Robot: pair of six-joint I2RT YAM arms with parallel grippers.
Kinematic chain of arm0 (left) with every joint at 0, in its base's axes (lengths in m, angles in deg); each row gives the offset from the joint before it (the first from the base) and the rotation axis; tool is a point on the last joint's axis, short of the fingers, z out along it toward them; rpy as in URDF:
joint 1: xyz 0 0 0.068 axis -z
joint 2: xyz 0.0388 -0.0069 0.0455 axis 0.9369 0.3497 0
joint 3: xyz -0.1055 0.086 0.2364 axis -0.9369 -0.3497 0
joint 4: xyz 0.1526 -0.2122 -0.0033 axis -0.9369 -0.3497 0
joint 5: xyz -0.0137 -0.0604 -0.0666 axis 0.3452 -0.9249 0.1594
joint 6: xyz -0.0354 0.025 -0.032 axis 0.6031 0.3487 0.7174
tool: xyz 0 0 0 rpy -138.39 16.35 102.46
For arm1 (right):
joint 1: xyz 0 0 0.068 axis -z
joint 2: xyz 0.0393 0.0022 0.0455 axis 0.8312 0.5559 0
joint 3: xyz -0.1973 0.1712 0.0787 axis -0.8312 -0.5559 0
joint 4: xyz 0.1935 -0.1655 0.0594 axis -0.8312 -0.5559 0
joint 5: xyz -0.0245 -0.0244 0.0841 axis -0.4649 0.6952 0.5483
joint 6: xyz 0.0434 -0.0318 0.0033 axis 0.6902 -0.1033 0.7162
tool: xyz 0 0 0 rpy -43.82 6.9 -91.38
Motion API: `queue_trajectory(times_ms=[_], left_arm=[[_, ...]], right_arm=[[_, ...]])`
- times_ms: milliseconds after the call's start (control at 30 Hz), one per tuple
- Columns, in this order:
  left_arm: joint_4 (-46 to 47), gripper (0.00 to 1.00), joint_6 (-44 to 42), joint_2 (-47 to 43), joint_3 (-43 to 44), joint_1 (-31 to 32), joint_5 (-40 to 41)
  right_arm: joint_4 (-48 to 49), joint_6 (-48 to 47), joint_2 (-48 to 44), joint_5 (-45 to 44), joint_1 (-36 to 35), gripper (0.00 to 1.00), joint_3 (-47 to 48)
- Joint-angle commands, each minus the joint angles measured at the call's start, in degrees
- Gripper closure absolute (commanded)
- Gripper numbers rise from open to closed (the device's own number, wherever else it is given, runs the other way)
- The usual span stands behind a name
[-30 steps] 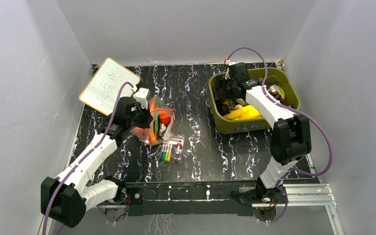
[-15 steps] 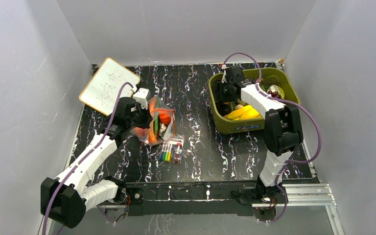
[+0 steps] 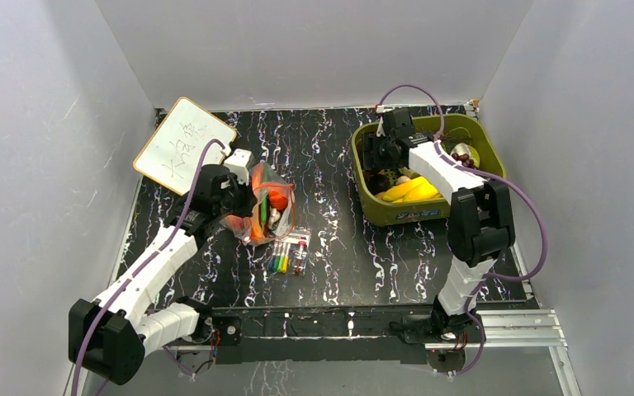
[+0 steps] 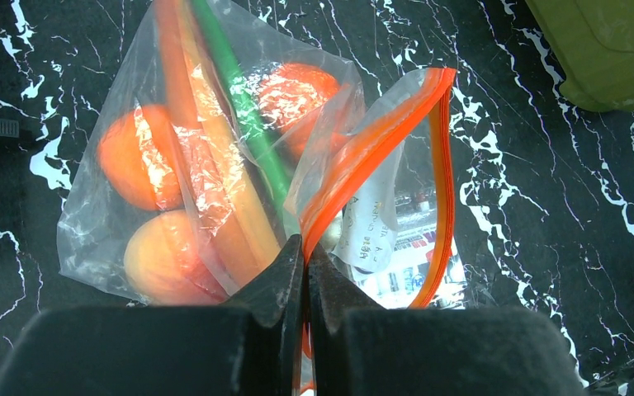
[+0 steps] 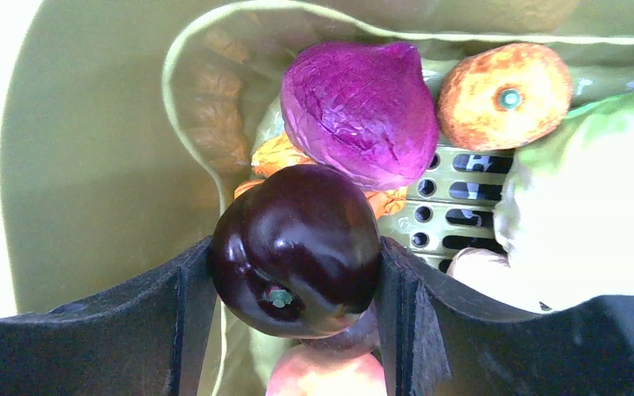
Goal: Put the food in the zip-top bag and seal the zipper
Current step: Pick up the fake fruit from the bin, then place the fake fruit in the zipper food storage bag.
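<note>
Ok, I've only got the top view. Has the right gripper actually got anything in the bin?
Observer: Yes. On its wrist view the right gripper is shut on a dark purple fruit, one finger on each side.
Operator: What's next to that fruit?
Observer: A magenta vegetable just beyond it, and an orange fruit to the side of that.
Operator: And the left gripper, is it on plastic or on the strip?
Observer: The left gripper is shut on the zipper at the edge of the bag. Beyond the fingers the strip's two sides stand apart, so the mouth is open.
</note>
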Motion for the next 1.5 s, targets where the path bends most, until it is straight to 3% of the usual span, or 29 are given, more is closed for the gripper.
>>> queue_trajectory(times_ms=[0, 533, 833, 1133, 1467], left_arm=[[0.8, 1.00, -0.6, -1.8, 0.0, 0.1, 0.9], [0.1, 1.00, 2.0, -1.0, 2.1, 0.1, -0.4], [-0.7, 1.00, 6.3, -1.0, 4.5, 0.1, -3.1], [-2.8, 1.00, 7.3, 0.6, 8.3, 0.1, -2.7], [-5.1, 1.00, 8.0, 0.5, 11.6, 0.1, -5.2]], right_arm=[[1.0, -0.8, -4.1, -2.5, 0.0, 0.56, 0.7], [-2.0, 1.5, -17.2, -2.0, -0.4, 0.59, 0.1], [5.3, 0.2, -26.1, 6.9, -3.1, 0.59, -5.0], [12.2, -3.1, -29.1, 10.1, -15.4, 0.57, -7.2], [26.9, -12.4, -28.7, 14.4, -29.0, 0.53, -13.6]])
